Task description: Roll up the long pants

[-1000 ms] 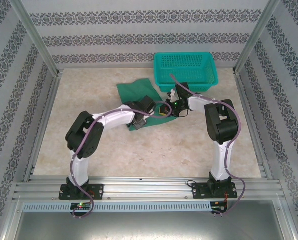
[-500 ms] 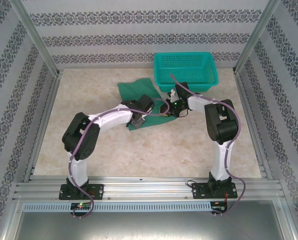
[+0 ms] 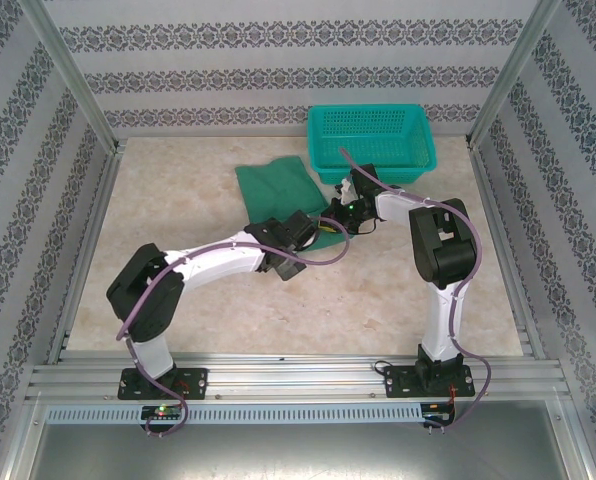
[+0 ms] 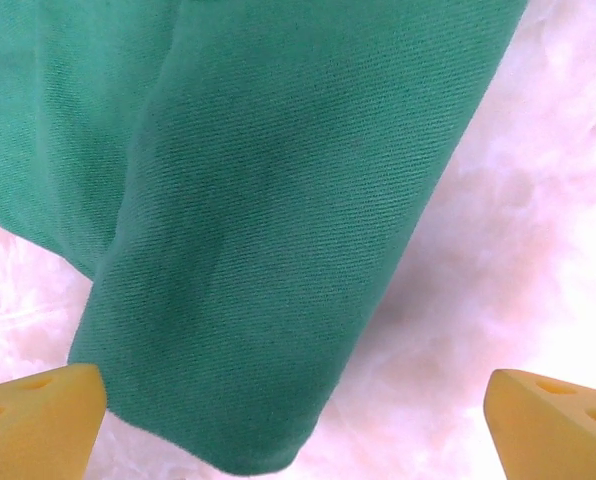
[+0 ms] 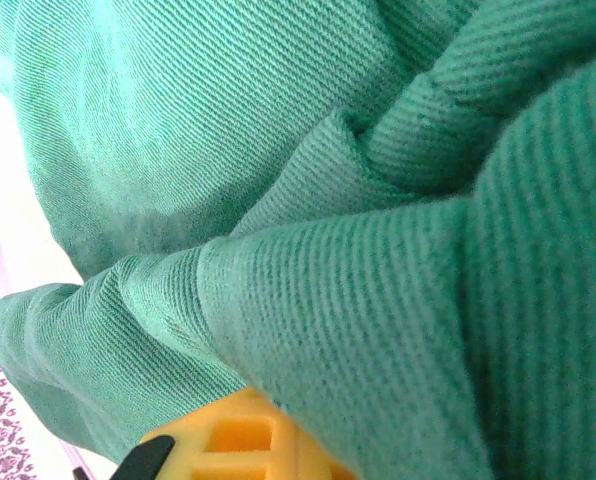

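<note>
**Left claw open, right claw clamped on long pants beside the basket**

The long pants (image 3: 274, 182) lie mostly flat on the counter (image 3: 198, 300), just beside the near-left corner of the teal basket (image 3: 370, 108) and reaching away from it toward the arms. The left claw (image 4: 298, 410) stands released, its yellow pads (image 4: 38, 415) spread wide over the cloth's end farthest from the basket, with that edge lying ungripped between them. The right claw (image 3: 341, 216), nearer the basket, is clenched, with green cloth bunched in folds against its pad, apparently pinched. Little rolled cloth is visible, so the roll looks barely begun. The next move likely calls for the open claw to drop onto that end, close, and turn it over toward the basket.
</note>
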Motion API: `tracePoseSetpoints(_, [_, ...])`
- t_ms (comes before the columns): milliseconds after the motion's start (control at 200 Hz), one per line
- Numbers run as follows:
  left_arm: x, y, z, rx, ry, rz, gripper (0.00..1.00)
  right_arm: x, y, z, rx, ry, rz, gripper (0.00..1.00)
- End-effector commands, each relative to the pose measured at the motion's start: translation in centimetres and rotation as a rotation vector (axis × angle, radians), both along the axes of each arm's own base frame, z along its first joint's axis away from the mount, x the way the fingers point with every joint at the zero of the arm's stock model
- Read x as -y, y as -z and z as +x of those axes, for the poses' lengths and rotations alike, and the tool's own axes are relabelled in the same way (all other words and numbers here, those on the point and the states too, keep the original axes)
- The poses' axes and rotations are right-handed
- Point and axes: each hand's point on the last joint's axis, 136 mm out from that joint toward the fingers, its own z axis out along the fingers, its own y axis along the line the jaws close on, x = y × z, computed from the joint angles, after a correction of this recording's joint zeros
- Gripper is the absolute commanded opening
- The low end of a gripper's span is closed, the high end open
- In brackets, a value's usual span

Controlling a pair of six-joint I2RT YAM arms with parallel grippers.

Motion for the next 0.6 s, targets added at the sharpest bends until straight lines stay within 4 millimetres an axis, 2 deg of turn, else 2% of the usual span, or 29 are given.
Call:
tracePoseSetpoints(0, [0.1,1.8,0.9,0.017,0.043,0.084,0.90,1.0,2.6,-1.6,-0.086,0.020,-0.094,0.05])
tracePoseSetpoints(115, [0.3,3.3,1.6,0.008,0.057,0.116,0.80,0.9,2.5,-1.6,-0.083,0.020,-0.092,0.05])
tracePoseSetpoints(250, [0.4,5.0,2.8,0.017,0.045,0.113,0.81,0.8,2.6,-1.8,-0.084,0.017,-0.093,0.05])
tracePoseSetpoints(435, [-1.1,6.8,5.4,0.020,-0.004,0.140,0.82,0.7,2.6,-2.0,-0.089,0.010,-0.093,0.05])
tracePoseSetpoints(495, [-1.7,7.5,6.0,0.005,-0.013,0.161,0.78,0.8,2.8,-2.1,-0.093,0.009,-0.096,0.05])
tracePoseSetpoints(594, [-2.7,8.2,6.9,0.009,-0.025,0.208,0.76,0.8,2.9,-2.1,-0.095,0.009,-0.099,0.05])
